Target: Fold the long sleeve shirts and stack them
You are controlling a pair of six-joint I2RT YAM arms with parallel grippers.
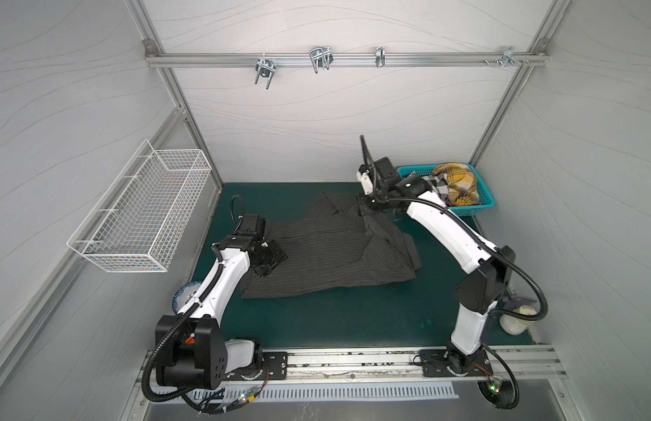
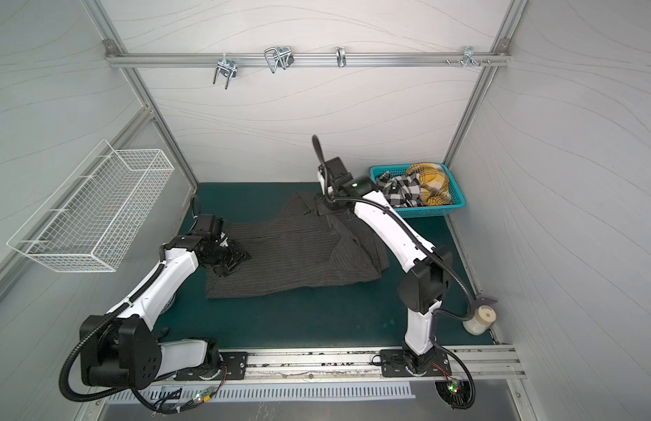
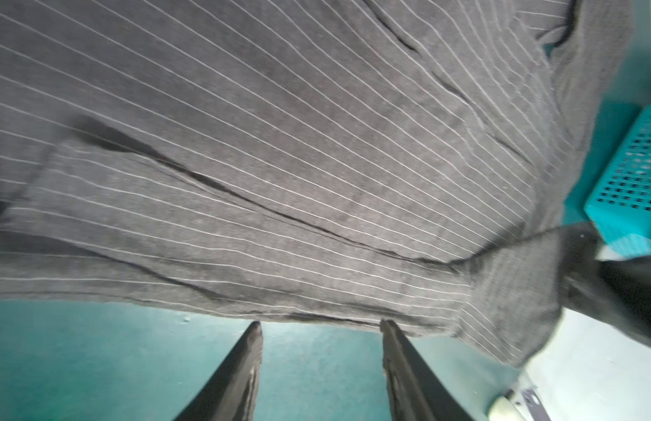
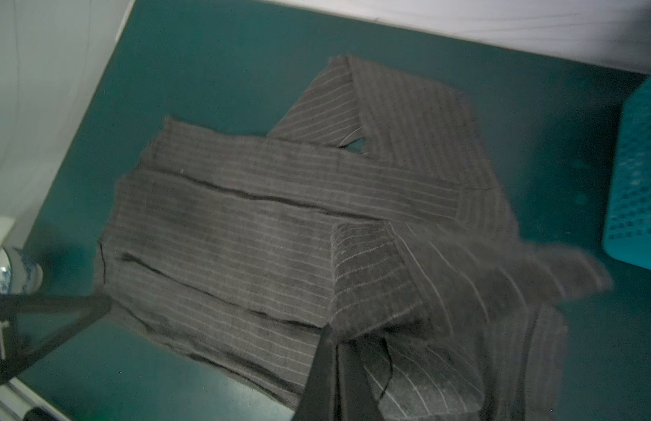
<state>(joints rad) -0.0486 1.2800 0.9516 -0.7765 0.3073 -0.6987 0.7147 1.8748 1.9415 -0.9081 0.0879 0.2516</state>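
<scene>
A dark charcoal pinstriped long sleeve shirt (image 1: 327, 251) (image 2: 291, 255) lies partly folded on the green mat. My left gripper (image 1: 271, 262) (image 3: 322, 326) is open at the shirt's left edge, its fingertips (image 3: 256, 328) above the hem, with only bare mat between them. My right gripper (image 1: 364, 209) (image 4: 334, 339) is shut on a fold of this shirt (image 4: 243, 218) near its far right part and holds that cloth raised. A yellow plaid shirt (image 1: 458, 178) and a black-and-white plaid shirt (image 2: 400, 187) lie bunched in the teal basket (image 1: 484, 204).
The teal basket (image 2: 458, 204) stands at the back right corner of the mat. A white wire basket (image 1: 141, 215) hangs on the left wall. A blue-and-white bowl (image 1: 185, 295) sits under the left arm. A white jar (image 1: 515, 320) stands at the right edge.
</scene>
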